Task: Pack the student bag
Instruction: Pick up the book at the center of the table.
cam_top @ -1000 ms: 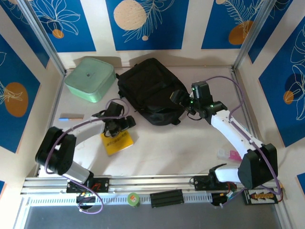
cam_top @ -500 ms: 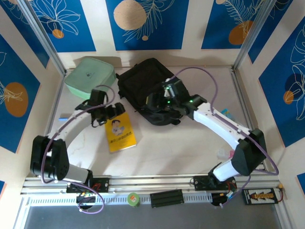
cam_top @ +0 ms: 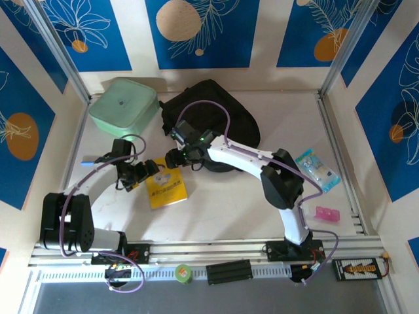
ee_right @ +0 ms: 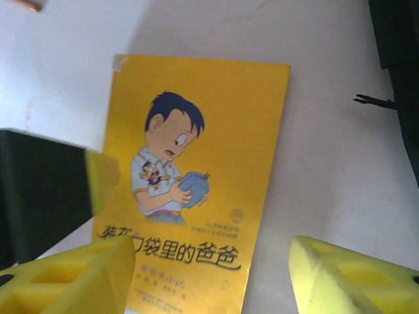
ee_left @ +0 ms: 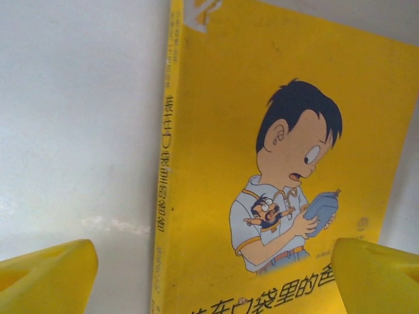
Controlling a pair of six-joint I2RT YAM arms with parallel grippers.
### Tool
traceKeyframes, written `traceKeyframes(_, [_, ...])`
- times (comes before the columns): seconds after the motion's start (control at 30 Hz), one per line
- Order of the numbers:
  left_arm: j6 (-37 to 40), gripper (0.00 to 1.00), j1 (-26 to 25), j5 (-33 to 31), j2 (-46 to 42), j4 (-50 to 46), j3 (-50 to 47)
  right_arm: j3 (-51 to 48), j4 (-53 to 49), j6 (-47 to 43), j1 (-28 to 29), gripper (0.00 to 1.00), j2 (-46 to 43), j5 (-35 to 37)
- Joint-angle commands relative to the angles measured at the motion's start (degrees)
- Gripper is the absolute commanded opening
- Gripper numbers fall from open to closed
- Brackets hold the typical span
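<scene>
I am reaching my right arm far across to the left. A second ago it was working at the right side of the student bag, and now my right claw is hanging over the top edge of the yellow book. My left claw is hovering over the book's left edge again, having drifted toward the box and back.

The student bag is lying at the back of the table, black and slumped, just behind my right forearm. I am not able to tell whether its mouth is standing open.

I am judging the step to be picking up the book, with packing barely begun. Both claws are released: the foam fingers are standing wide apart in each wrist view, with the cover lying flat on the table below them and nothing grasped. The book is thin and flat, so the next move is probably calling for one claw to tip or slide an edge up while the other is closing on it.

My two claws are crowding each other over the cover, and that is the main obstacle. Around them the mint-green box is sitting at the bag's left, well clear, while a blue snack packet and a small pink thing are waiting far right.
</scene>
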Motion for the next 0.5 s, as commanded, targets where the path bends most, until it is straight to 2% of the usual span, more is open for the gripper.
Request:
traceKeyframes(0.0, [1.12, 0.86, 0.57, 3.89, 0.9, 1.09, -0.84, 5.26, -5.32, -2.47, 0.0, 0.62, 4.1, -1.13])
traceKeyframes(0.17, [1.61, 0.72, 0.57, 5.08, 2.37, 1.41, -1.47, 8.98, -7.95, -2.02, -0.58, 0.5, 10.63, -7.66])
traceKeyframes(0.37, [1.47, 0.64, 0.51, 6.63, 3.76, 2.35, -2.27, 8.86, -9.44, -1.71, -0.53, 0.49, 13.07, -6.64])
traceKeyframes(0.47, [1.93, 0.62, 0.56, 6.93, 4.86, 2.46, -1.88, 8.69, -10.26, -1.98, -0.7, 0.42, 14.05, -6.0])
